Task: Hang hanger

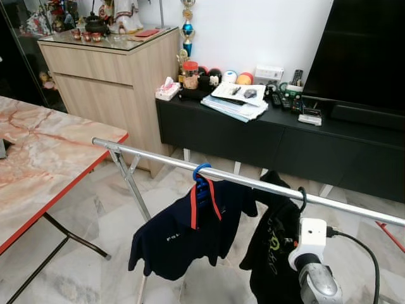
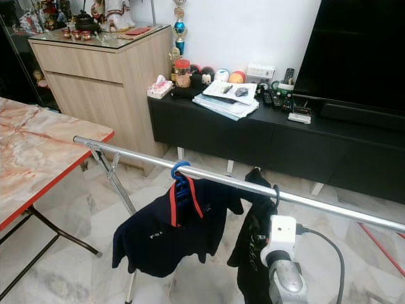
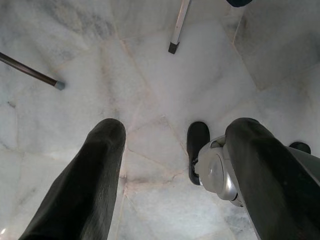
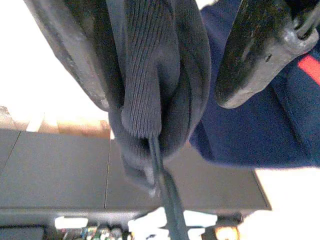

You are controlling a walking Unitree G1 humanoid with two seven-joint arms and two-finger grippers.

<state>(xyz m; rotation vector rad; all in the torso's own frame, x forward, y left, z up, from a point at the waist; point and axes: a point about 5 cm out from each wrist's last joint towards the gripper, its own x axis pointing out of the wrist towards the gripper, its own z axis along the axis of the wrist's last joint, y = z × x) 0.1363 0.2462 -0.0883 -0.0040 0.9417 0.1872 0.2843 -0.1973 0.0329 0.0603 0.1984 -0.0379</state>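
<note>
In a room with a pale marble floor (image 3: 150, 60), a black shirt (image 1: 272, 247) on its hanger (image 4: 167, 200) is hung on the silver rail (image 1: 253, 182) by the right gripper (image 4: 165, 65), fingers open around the collar, beside the blue-hooked navy shirt (image 1: 183, 234), the black hanger's hook already over the rail, while the left gripper (image 3: 170, 165) is hung idle, fingers wide.

No legible text anywhere.

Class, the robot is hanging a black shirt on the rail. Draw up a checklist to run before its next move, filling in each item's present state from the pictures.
1. Right gripper open around the black shirt collar: ok.
2. Black hanger hook over the rail: ok, as it seems.
3. Hook seated firmly: cannot tell.
4. Navy shirt on its blue hanger, apart from the black shirt: ok.
5. Left gripper open, idle above the floor: ok.
</note>
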